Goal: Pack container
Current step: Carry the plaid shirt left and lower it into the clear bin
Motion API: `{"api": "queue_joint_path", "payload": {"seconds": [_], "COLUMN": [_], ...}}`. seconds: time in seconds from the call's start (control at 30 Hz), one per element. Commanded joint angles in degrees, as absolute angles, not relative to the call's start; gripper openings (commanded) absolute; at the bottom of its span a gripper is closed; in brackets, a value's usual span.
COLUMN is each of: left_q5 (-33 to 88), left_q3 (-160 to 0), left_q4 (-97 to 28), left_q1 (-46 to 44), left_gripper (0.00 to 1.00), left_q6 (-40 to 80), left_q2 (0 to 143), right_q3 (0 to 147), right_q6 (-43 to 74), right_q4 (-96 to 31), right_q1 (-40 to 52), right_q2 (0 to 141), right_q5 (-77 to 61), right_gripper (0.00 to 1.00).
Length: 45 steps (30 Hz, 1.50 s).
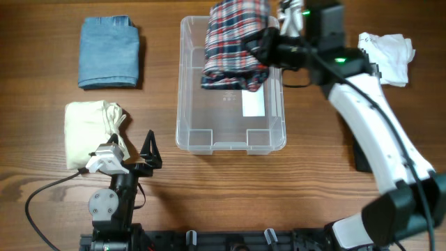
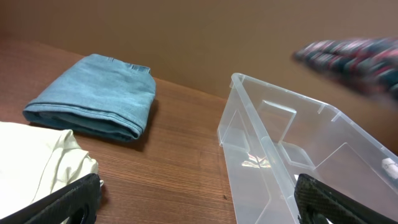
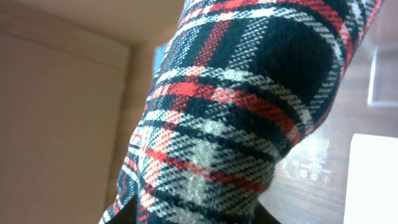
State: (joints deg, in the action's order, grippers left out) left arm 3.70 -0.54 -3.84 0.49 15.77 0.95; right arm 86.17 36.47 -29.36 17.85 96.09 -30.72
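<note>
Overhead, right hand (image 1: pixel 259 45) grasping plaid cloth (image 1: pixel 233 42) above container (image 1: pixel 182 104), left hand (image 1: pixel 150 150) released, blue cloth (image 1: pixel 109 52), cream cloth (image 1: pixel 87 129) alongside.

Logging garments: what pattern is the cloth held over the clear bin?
Red, navy and white plaid cloth; clearest in right wrist view.

A warm brown wooden bench (image 1: pixel 230 195) fills the overhead view, its fine grain running from 9 o'clock to 3 o'clock, under even light that casts only short, soft shadows. In the left wrist view a plain matt brown wall (image 2: pixel 186 37) rises behind the bench's far edge, spanning 10 to 2 o'clock. In the right wrist view a pale beige flat panel (image 3: pixel 62 124) fills the 9 o'clock side, with a lighter tan strip (image 3: pixel 93 15) above it toward 11 o'clock.
</note>
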Motion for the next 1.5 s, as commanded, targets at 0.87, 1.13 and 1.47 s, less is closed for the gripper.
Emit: {"api": "queue_joint_path", "payload": {"seconds": [0.87,1.13,1.47], "left_q5": [3.36,3.36,3.36], "left_q3": [-0.32,-0.32,-0.32], "left_q4": [-4.16,-4.16,-4.16], "left_q1": [0.93,0.91,0.91], "left_gripper": [1.0,1.0,1.0], "left_q6": [15.44,15.44,15.44], "left_q2": [0.93,0.93,0.93], "right_q3": [86.61,86.61,86.61], "right_q6": [25.41,26.17,27.09], "right_q4": [-18.9,-17.54,-17.06], "right_q1": [25.23,26.04,26.3], "right_q2": [111.24,114.48,114.76], "right_q5": [-17.61,-18.02,-17.82], "right_gripper": [0.29,0.33,0.58]}}
